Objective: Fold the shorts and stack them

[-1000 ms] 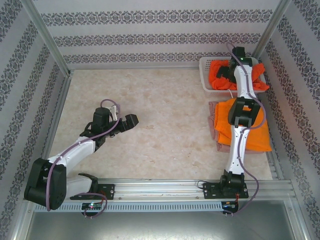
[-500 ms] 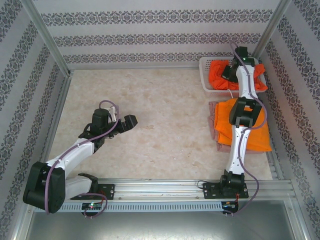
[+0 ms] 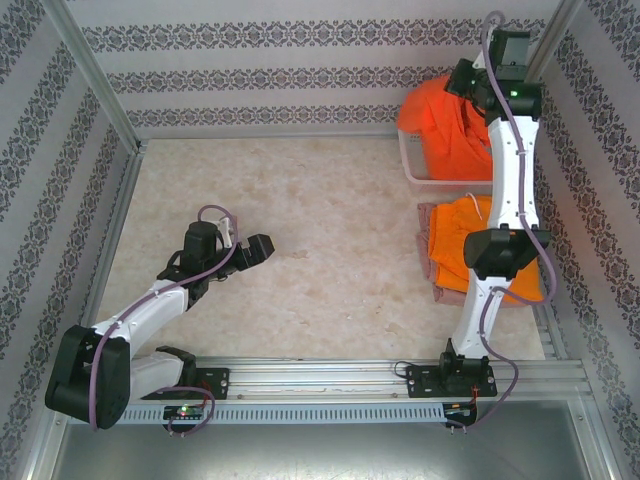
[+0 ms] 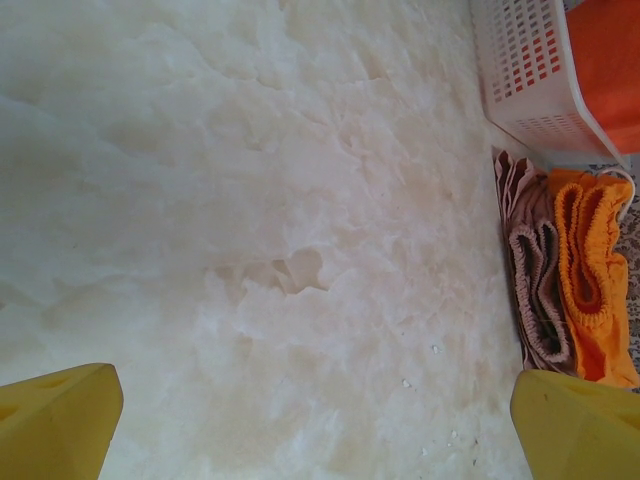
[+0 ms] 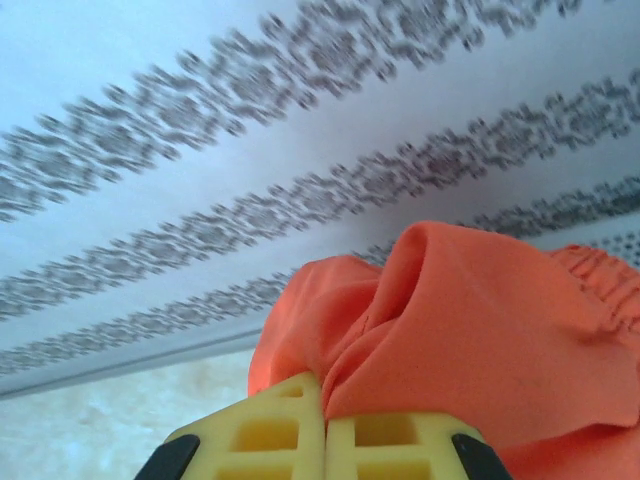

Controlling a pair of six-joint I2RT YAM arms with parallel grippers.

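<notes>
The right claw [image 5: 325,405] is clamped on the red-orange shorts [image 5: 480,330]. Its two yellow fingers [image 5: 265,435] are pressed together with a pinch of the cloth caught between them. The cloth is bright, smooth and bunched into soft folds at the grip, with a gathered elastic waistband showing at the right edge. From above, these shorts [image 3: 448,130] hang from the claw [image 3: 463,80] in a loose drape at the far right corner, near the patterned wall [image 3: 300,75]. They cover most of the white mesh basket [image 3: 412,168]; whether their lower end rests in it cannot be told.

Nearer on the table [image 3: 320,200], the orange shorts [image 3: 452,250] lie folded on top of the folded pink shorts [image 3: 425,222], just beside the basket.

The left claw [image 3: 262,247] has its fingers spread wide apart, holding nothing, low over bare table well to the left.
</notes>
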